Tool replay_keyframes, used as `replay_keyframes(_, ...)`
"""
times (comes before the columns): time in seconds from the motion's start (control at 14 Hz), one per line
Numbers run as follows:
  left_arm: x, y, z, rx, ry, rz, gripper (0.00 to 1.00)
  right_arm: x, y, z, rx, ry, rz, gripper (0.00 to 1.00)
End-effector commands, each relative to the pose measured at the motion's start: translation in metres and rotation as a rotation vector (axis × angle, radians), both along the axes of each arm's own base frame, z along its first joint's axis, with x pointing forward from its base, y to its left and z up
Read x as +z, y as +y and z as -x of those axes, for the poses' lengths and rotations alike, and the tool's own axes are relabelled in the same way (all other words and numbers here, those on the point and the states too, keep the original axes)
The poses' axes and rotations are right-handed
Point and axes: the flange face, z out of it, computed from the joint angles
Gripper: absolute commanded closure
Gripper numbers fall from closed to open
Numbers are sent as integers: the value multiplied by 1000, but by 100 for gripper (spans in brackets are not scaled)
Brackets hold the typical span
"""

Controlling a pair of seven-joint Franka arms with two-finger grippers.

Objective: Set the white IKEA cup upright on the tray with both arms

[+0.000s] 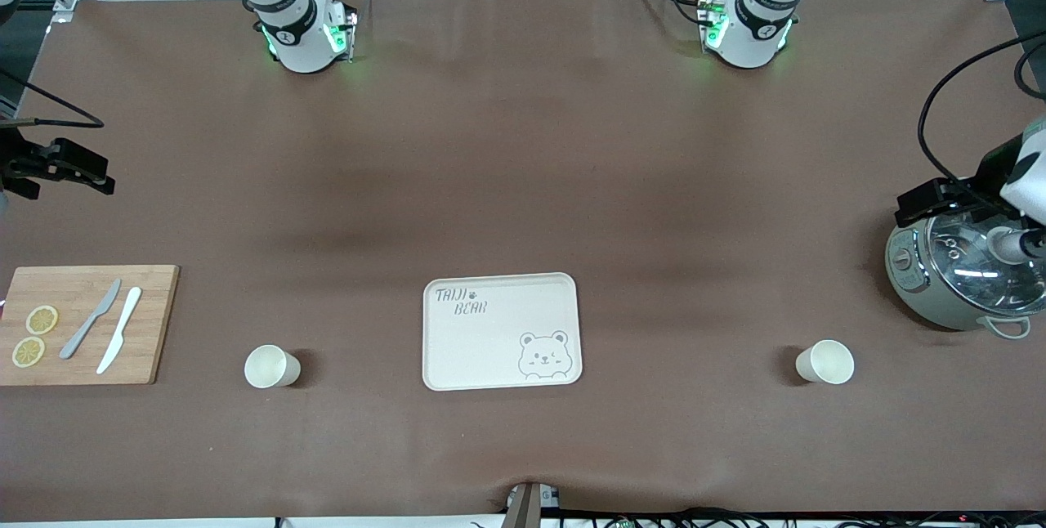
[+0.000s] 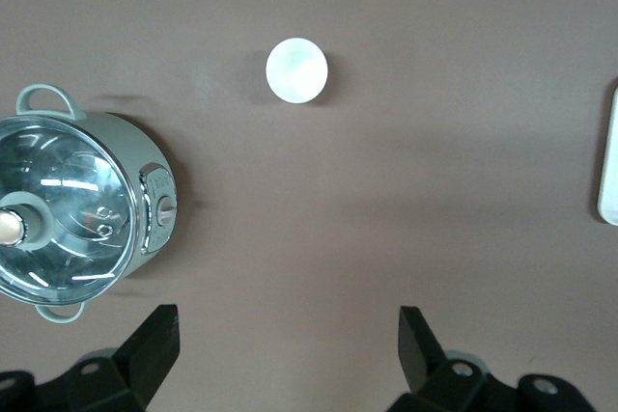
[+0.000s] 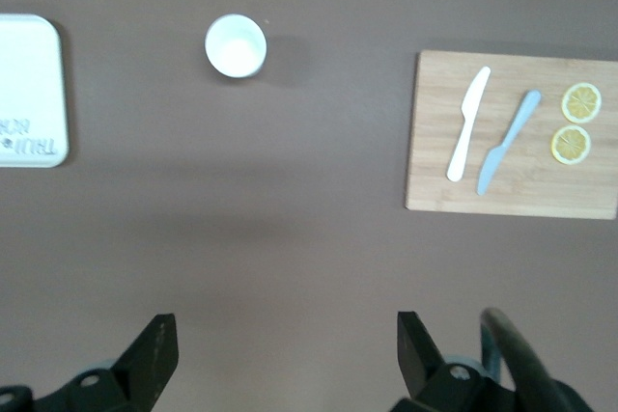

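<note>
Tray (image 1: 501, 332) between two cups (image 1: 271, 367) (well apart)

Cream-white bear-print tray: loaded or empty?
Empty. The cream-white bear-print tray has nothing on it; both white cups stand on the brown table, one toward the right arm's end, the other toward the left arm's.

A cream-white rounded-rectangle tray (image 1: 501, 330) with a raised rim lies flat on the brown worktop, grey lettering in one corner, a bear-face drawing in another, nothing on it. Two small white cups stand upright well apart from it: one cup (image 1: 271, 367) toward the right arm's end, the second cup (image 1: 825, 362) toward the left arm's end, both level with the tray's nearer edge.
</note>
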Motion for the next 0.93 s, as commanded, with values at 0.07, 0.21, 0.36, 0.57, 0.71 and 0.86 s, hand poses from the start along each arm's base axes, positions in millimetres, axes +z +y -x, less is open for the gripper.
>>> replay_keyframes(0.07, -33, 5, -20, 15, 8, -28, 0, -3, 3, -19, 5, -44, -62, 0)
replay_keyframes(0.21, -46, 9, -30, -2, -2, -55, 0, -15, 20, -50, 21, -48, -64, 0)
replay_keyframes(0.36, -65, 13, -43, -11, -22, -85, 0, -37, 38, -82, 13, -53, -64, 0)
replay_keyframes(0.57, -99, 12, -62, -45, -40, -84, 0, -81, 75, -109, -14, -61, -72, 0)
replay_keyframes(0.71, -123, 20, -75, -48, -63, -83, 0, -109, 85, -119, -5, -43, -71, 0)
replay_keyframes(0.86, -147, 25, -87, -50, -88, -84, 0, -127, 86, -128, 2, -52, -70, 0)
